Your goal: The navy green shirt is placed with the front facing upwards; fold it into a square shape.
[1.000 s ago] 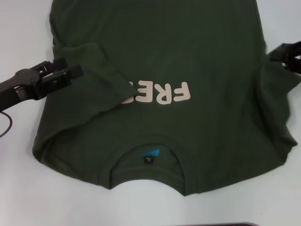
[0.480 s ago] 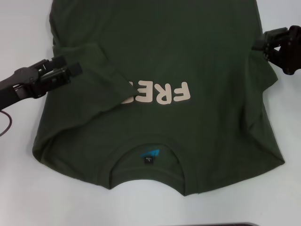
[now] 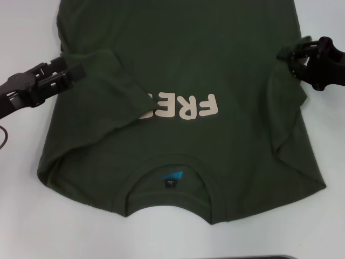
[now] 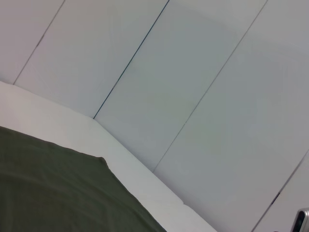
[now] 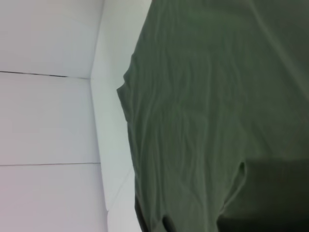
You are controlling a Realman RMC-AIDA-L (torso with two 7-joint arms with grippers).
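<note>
Nearest you, the dark olive-green cotton T-shirt (image 3: 183, 113) lies front-up on the white table (image 3: 21, 216), its left sleeve folded over the cream "FREE!" lettering (image 3: 180, 107). Farther, the left gripper (image 3: 73, 71) hovers at that sleeve, its jaws wide open. The right gripper (image 3: 291, 54) is starting to open on lifted right-sleeve fabric.

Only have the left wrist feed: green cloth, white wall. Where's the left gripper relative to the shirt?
Observer: In the head view, the left gripper is at the left edge of the navy green shirt, beside the left sleeve, which is folded in over the chest.
Operator: Right side?
Observer: The right gripper holds the right sleeve edge lifted; it is not laid flat yet.
Operator: Print visible?
Observer: Partly. The left sleeve covers the end of the lettering.
</note>
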